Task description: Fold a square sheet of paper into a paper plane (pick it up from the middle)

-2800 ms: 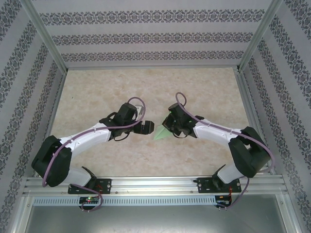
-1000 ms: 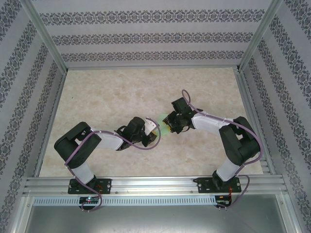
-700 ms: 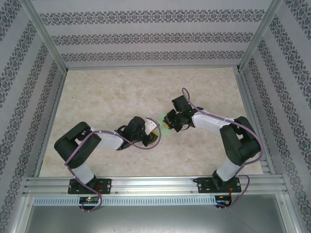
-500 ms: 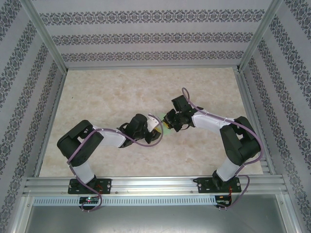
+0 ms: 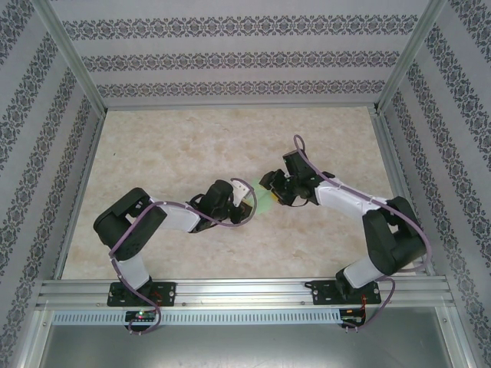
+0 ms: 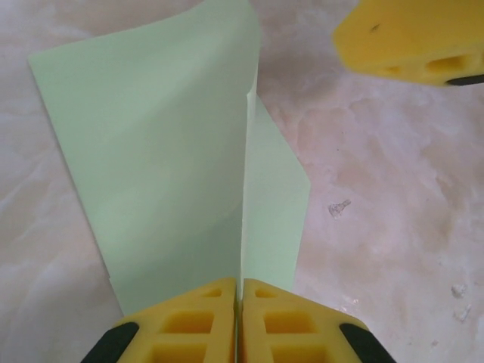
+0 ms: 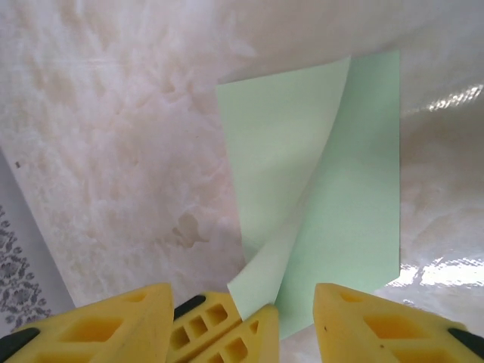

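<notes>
Plainly, the left gripper (image 6: pixel 240 318) is seen clamped on one end of the green paper (image 6: pixel 166 151), its two yellow fingers (image 6: pixel 193 321) pressed together with the sheet's crease pinched between them. Facing it from the right, the right gripper (image 7: pixel 242 302) is held with its jaws standing apart and nothing gripped, one of its fingers being seen just past the paper's far corner in the left wrist view. The paper is found at the middle of the marbled table (image 5: pixel 176 146), between the two grippers, folded into layers, with the upper layer curled up off the lower.
</notes>
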You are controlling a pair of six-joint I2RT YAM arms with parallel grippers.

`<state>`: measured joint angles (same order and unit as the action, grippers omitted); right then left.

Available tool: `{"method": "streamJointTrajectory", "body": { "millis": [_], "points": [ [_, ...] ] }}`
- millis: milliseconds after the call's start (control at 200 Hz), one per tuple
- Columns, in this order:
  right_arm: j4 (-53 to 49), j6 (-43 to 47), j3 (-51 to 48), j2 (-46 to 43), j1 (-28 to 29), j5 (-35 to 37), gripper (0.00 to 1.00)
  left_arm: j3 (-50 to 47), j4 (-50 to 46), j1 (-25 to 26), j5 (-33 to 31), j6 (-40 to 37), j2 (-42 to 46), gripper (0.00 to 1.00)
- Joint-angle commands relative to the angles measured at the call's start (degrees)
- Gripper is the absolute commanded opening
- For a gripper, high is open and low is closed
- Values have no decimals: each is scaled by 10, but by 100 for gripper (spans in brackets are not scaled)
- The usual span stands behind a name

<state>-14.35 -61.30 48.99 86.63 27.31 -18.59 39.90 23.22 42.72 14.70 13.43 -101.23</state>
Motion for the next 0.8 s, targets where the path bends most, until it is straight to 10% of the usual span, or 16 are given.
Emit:
{"method": "streamJointTrajectory", "body": {
  "millis": [0,794],
  "points": [
    [57,70,-31,-24,-1,-2,52,-12,40,-14,26,86,-5,10],
    [82,109,35,134,32,-62,46,-14,71,-77,114,249,-32,10]
  ]
}}
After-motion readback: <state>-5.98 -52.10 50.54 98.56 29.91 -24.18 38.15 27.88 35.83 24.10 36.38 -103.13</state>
